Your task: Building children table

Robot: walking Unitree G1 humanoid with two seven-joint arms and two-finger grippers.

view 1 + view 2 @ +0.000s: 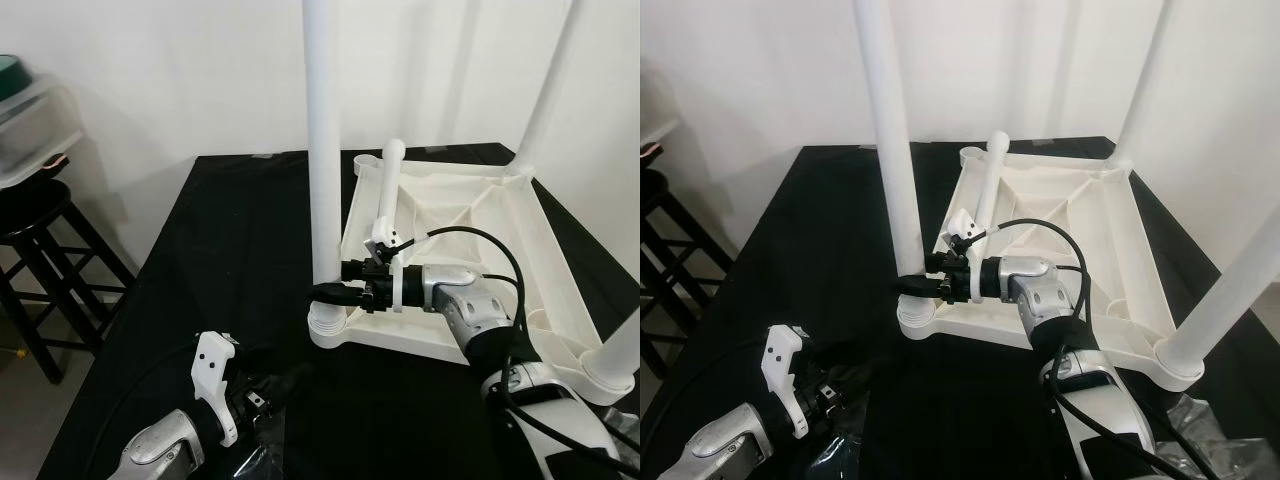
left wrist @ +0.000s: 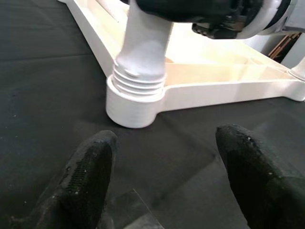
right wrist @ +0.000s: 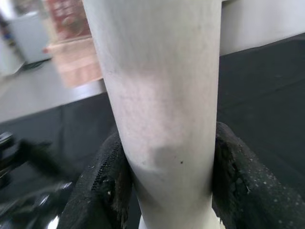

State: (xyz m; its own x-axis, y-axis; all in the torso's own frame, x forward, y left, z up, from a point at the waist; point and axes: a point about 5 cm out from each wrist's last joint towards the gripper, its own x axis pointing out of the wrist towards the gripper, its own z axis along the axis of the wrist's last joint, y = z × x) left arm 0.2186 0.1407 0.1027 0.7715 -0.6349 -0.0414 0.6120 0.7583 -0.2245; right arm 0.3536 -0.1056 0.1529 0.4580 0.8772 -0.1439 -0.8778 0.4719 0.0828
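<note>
The white children's table top (image 1: 500,215) lies upside down on a black cloth. My right gripper (image 1: 325,291) is shut on the near-left leg (image 1: 324,130), low on it, just above its threaded socket (image 2: 136,102). In the right wrist view both fingers (image 3: 102,181) press against that leg (image 3: 162,95). Two more legs stand upright at the far right corner (image 1: 548,90) and the near right corner (image 1: 1230,290). A fourth leg (image 1: 388,190) lies loose on the underside. My left gripper (image 2: 167,162) hovers low over the cloth in front of the socket, open and holding nothing.
A black stool (image 1: 40,220) stands left of the table with a clear plastic bin (image 1: 25,120) behind it. Crumpled clear plastic (image 1: 1220,440) lies at the near right on the cloth. A white wall runs close behind the table.
</note>
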